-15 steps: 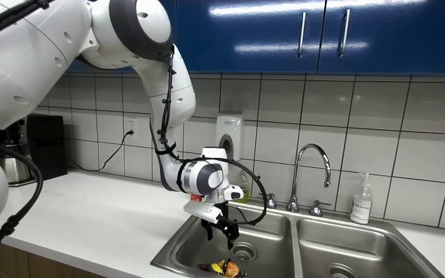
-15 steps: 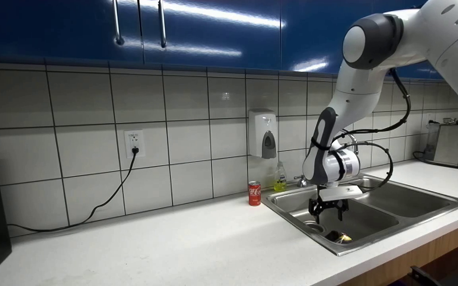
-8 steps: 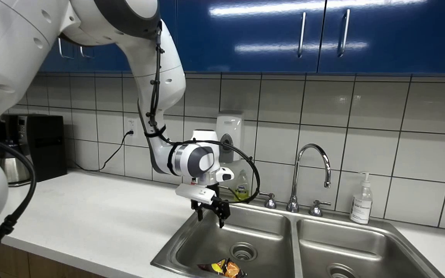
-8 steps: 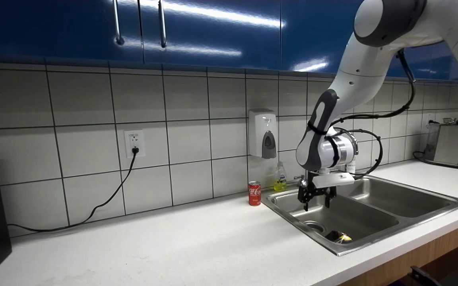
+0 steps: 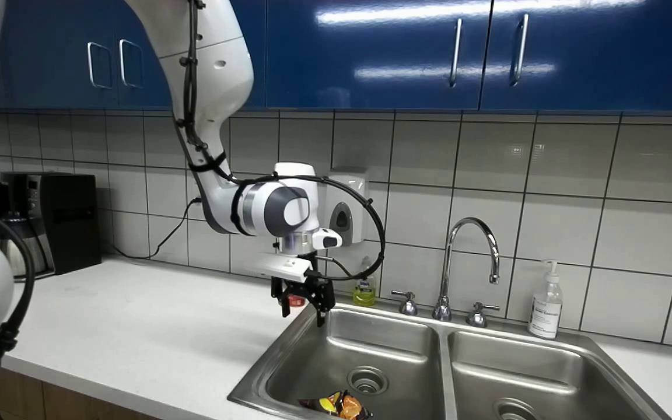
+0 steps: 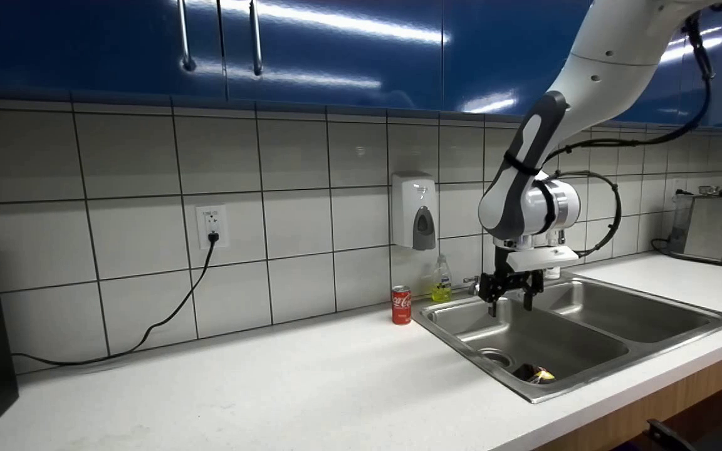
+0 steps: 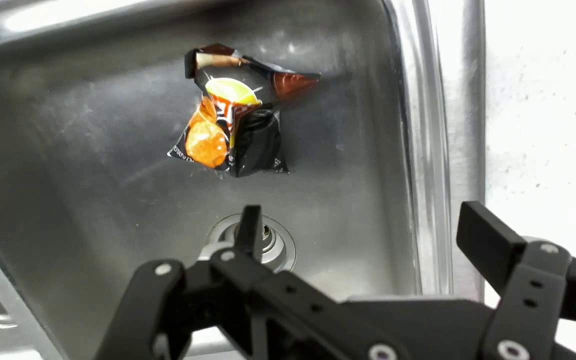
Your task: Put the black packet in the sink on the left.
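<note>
The black packet [image 5: 339, 404], with orange and yellow print, lies crumpled on the floor of the left basin [image 5: 312, 373], near its front wall. It also shows in an exterior view [image 6: 533, 374] and in the wrist view [image 7: 259, 142]. My gripper [image 5: 303, 317] is open and empty, well above the back part of the left basin and its left rim. In an exterior view the gripper [image 6: 510, 308] hangs apart from the packet. In the wrist view the gripper [image 7: 368, 230] has its fingers wide apart, with the packet beyond them.
A red can [image 6: 401, 305] and a dish soap bottle [image 6: 441, 280] stand near the back left corner of the sink. The faucet [image 5: 444, 274] rises behind the divider. A pump bottle [image 5: 546, 303] stands behind the right basin. A wall dispenser [image 6: 414, 211] hangs above the counter [image 6: 261, 382].
My open gripper has risen from low over the sink, moving up and left in an exterior view. The packet has stayed where it lies.
</note>
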Robot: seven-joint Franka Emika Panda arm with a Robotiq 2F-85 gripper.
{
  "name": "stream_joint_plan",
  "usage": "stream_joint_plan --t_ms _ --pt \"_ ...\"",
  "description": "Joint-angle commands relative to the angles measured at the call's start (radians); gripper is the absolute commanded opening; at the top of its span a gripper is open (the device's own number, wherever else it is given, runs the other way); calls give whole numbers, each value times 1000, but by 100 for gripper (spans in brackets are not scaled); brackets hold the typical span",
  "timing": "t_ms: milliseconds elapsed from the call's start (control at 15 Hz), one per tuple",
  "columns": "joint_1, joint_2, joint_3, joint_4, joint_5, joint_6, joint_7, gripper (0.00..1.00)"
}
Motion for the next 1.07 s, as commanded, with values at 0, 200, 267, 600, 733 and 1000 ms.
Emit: stream_joint_plan --t_ms 0,200,267,600,733,1000 --pt "17 -175 -4 -112 -48 -127 -2 100" --pt "24 -268 9 -165 -72 -236 11 100" --pt "27 -298 14 -180 -74 -275 14 100" --pt "27 -318 23 -185 -58 -348 1 100" --pt "28 -360 28 -203 -62 -382 1 100" --pt "28 -377 29 -216 -63 -386 1 100"
